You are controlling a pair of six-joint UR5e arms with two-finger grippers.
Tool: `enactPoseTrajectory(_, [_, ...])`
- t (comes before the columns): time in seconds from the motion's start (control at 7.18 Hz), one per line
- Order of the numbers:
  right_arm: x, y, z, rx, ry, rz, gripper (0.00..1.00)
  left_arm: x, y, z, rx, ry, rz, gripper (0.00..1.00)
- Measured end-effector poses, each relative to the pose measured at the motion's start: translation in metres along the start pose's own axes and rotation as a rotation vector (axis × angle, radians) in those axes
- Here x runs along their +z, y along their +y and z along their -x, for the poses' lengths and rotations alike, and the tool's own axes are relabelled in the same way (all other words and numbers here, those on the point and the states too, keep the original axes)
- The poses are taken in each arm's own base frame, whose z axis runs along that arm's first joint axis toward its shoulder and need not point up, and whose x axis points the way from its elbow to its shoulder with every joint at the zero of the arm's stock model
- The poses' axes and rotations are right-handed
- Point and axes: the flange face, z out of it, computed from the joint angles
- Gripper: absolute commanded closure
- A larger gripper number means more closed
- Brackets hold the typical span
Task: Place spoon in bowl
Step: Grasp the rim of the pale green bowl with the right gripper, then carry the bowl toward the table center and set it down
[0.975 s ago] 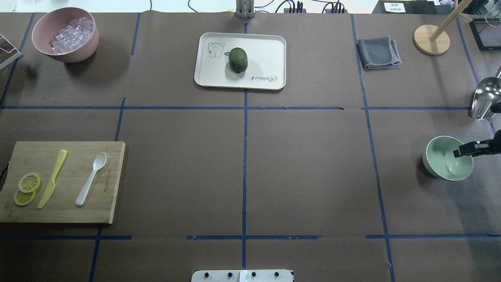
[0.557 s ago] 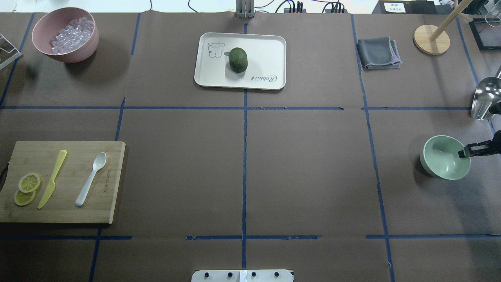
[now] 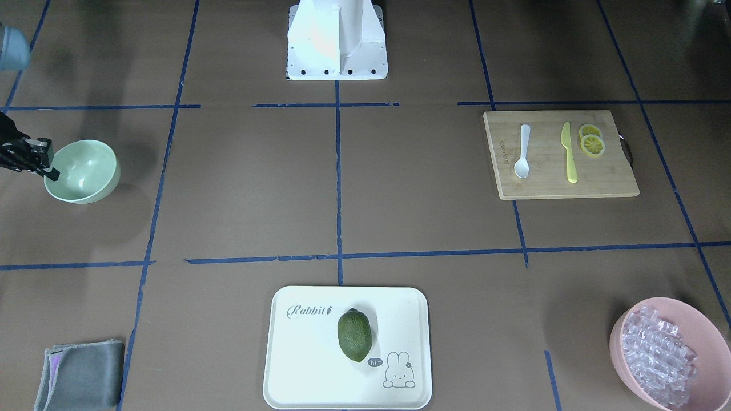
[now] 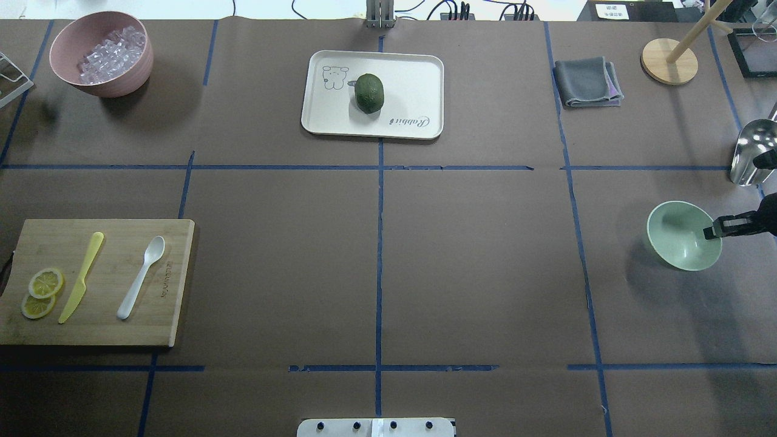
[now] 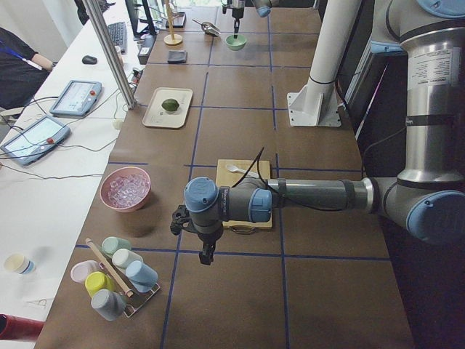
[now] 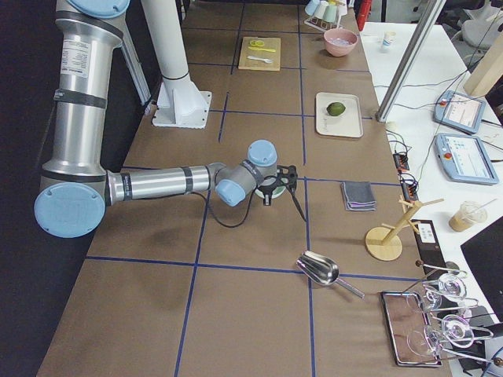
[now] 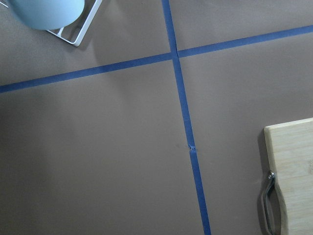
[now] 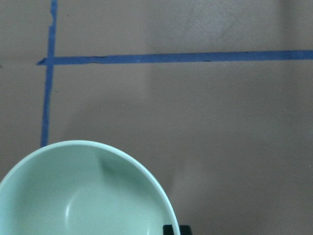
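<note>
- Front-facing: the smooth white plastic spoon [image 3: 522, 151] lies flat on the bamboo board [image 3: 605, 182]; the right claw [image 3: 50, 170] pinches the rim of the round mint bowl [image 3: 85, 171]
- Overhead: the bowl hangs tilted, well apart from the spoon, above the brown paper table [image 4: 473, 267]
- Left side: the left claw [image 5: 207, 256] hangs over the table; whether spread or pressed together, I cannot tell

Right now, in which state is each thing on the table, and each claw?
bowl, empty, tilted, rim pinched by right claw
right claw, shut on the bowl's rim
left claw, hanging beside the cutting board; open or shut cannot be told
spoon, lying flat on the cutting board, untouched
pink bowl, upright, holding clear cubes
cloth, folded
</note>
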Motion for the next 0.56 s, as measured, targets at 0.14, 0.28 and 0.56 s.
enactPoseTrajectory(0.14, [-0.006, -0.011, 0.048, 0.044, -0.022, 0.0, 1.0, 0.0, 0.0, 0.0, 0.001, 0.0, -0.001, 0.0])
enactPoseTrajectory(0.28, [-0.002, -0.016, 0.093, 0.074, -0.045, -0.001, 1.0, 0.0, 0.0, 0.0, 0.002, 0.0, -0.001, 0.0])
enactPoseTrajectory(0.56, [0.026, -0.011, 0.198, 0.136, -0.054, -0.009, 1.0, 0.0, 0.0, 0.0, 0.001, 0.0, 0.0, 0.0])
